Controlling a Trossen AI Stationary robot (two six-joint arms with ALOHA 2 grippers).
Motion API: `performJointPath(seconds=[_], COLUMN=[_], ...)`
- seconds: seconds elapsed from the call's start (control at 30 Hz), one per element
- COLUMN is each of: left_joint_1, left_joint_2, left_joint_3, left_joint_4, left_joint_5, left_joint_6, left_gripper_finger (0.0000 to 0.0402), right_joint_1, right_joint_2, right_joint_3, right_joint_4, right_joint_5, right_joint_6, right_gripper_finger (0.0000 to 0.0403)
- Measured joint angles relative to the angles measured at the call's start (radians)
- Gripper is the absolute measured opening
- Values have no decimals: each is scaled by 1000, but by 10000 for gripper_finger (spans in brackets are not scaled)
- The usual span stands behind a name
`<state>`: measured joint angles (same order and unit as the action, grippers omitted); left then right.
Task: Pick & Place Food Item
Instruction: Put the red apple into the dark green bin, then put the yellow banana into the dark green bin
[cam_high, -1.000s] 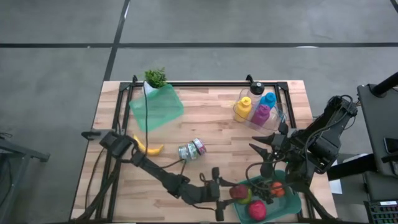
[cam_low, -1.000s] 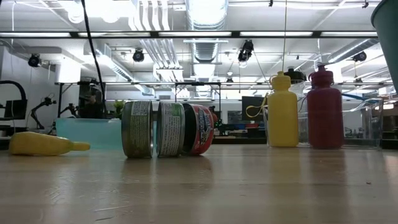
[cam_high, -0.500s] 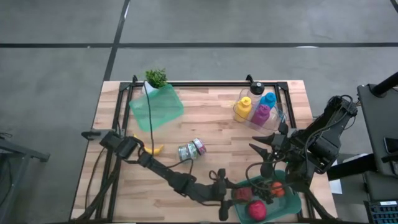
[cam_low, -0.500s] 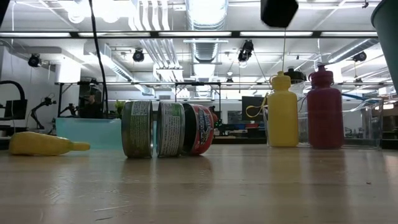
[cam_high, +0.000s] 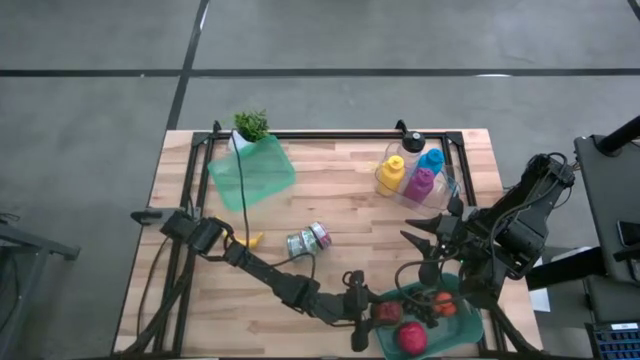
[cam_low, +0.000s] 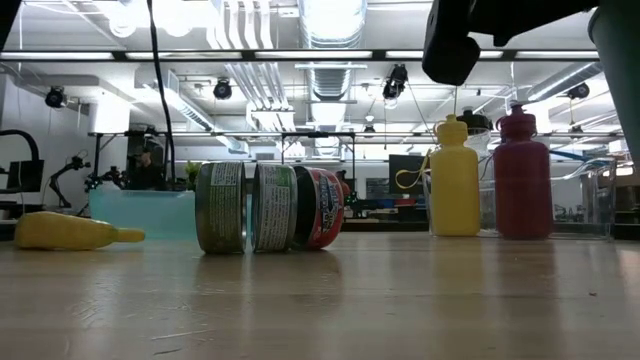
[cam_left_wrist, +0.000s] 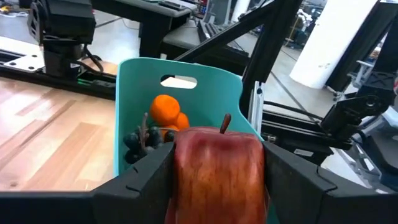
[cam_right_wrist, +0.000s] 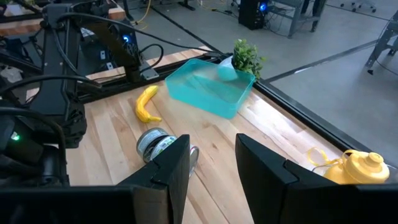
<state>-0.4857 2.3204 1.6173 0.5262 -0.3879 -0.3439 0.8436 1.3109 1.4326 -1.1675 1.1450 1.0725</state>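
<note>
A red apple (cam_left_wrist: 217, 171) sits between the fingers of my left gripper (cam_left_wrist: 217, 183), which is shut on it. In the high view the gripper (cam_high: 378, 310) and the apple (cam_high: 389, 312) are at the left rim of the teal basket (cam_high: 465, 328), near the table's front right. The basket (cam_left_wrist: 140, 87) holds an orange (cam_left_wrist: 166, 109), dark grapes (cam_left_wrist: 138, 142) and a red fruit (cam_high: 412, 338). My right gripper (cam_high: 432, 245) hangs above the table behind the basket. Its fingers stand a little apart (cam_right_wrist: 211, 165) with nothing between them. My left gripper pinches the apple by two opposite sides (cam_left_wrist: 185, 171), one finger (cam_left_wrist: 146, 180) on each. The fingers come nearly level from the table's left. The apple is lifted clear, with its stem (cam_left_wrist: 224, 121) pointing up.
Three tins (cam_high: 308, 240) lie on their sides mid-table, with a banana (cam_high: 242, 240) to their left. A teal bin (cam_high: 255, 175) with a small plant (cam_high: 250, 124) stands at the far left. Coloured bottles (cam_high: 410, 172) stand in a clear holder at the far right.
My left gripper has carried the apple a little toward the table's right edge and down, toward the basket, rolling its wrist. In the low view a dark part of an arm has sunk in from the top. My right arm has kept still.
</note>
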Motion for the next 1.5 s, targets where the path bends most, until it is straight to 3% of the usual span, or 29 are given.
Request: performJointPath(seconds=[0.43,0.77,1.03,1.37,1.5], left_joint_1=[17,32,65,66,60], left_joint_2=[0,-90,-319,-593,-659], left_joint_3=[0,0,0,-2,-11], left_joint_4=[7,-40,-552,-1433,-1664], left_joint_5=[52,51,48,41,41], left_joint_6=[-5,56,32,-302,-423], left_gripper_finger=[344,360,361,361,361], right_joint_1=[0,0,0,0,0], right_joint_2=[0,0,0,0,0], right_joint_3=[0,0,0,0,0], right_joint_4=[0,-1,0,0,1], right_joint_5=[0,0,0,0,0], right_joint_6=[0,0,0,0,0], right_gripper_finger=[125,125,125,125,125])
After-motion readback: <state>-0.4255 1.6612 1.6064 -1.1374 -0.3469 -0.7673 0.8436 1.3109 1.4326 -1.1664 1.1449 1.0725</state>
